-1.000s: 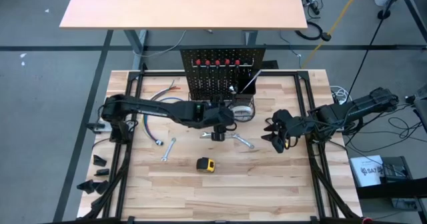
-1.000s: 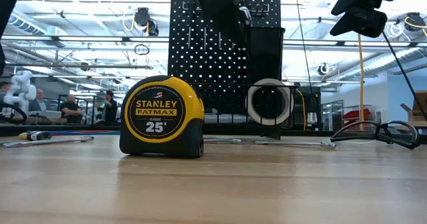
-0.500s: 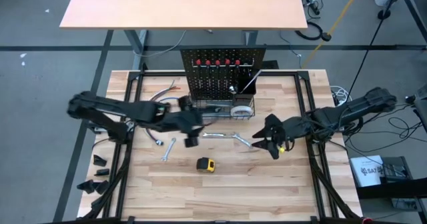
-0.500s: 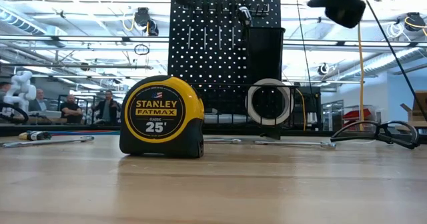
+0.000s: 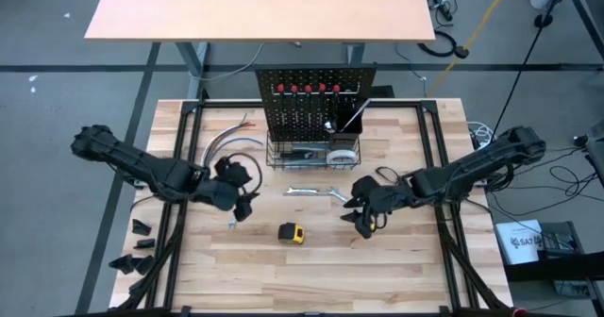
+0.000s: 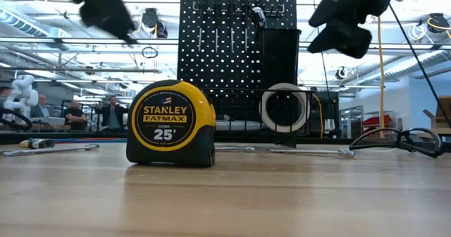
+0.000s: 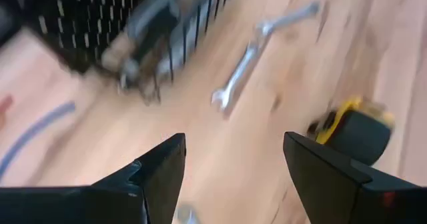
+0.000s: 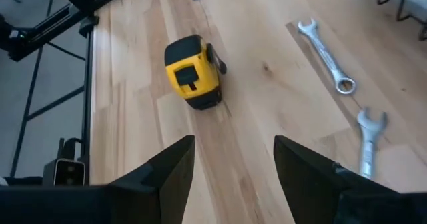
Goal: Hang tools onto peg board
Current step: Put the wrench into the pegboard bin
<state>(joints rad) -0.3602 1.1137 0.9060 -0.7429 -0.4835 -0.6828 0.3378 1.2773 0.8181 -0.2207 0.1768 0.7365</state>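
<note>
The black peg board (image 5: 316, 105) stands upright at the table's far side, with a wire basket (image 5: 311, 154) at its foot that holds a white tape roll (image 6: 284, 108). A yellow-black tape measure (image 5: 292, 232) stands on the wood near the middle. Two silver wrenches (image 5: 316, 192) (image 5: 345, 201) lie flat before the basket, and a third (image 5: 236, 215) lies to the left. My left gripper (image 5: 242, 204) hovers open over that third wrench. My right gripper (image 5: 363, 219) hovers open to the right of the tape measure (image 8: 193, 71). Neither holds anything.
A blue and grey hose (image 5: 222, 161) curls on the table's left part. A pair of dark-framed glasses lies on the right. Black frame rails (image 5: 184, 157) run along both sides. Bare wood lies near the front edge.
My left gripper has swept from in front of the basket toward the table's left edge, rolling about its own axis, and now hangs over the left wrench. My right gripper has moved left and down toward the tape measure. Both stay open; no tool has moved.
</note>
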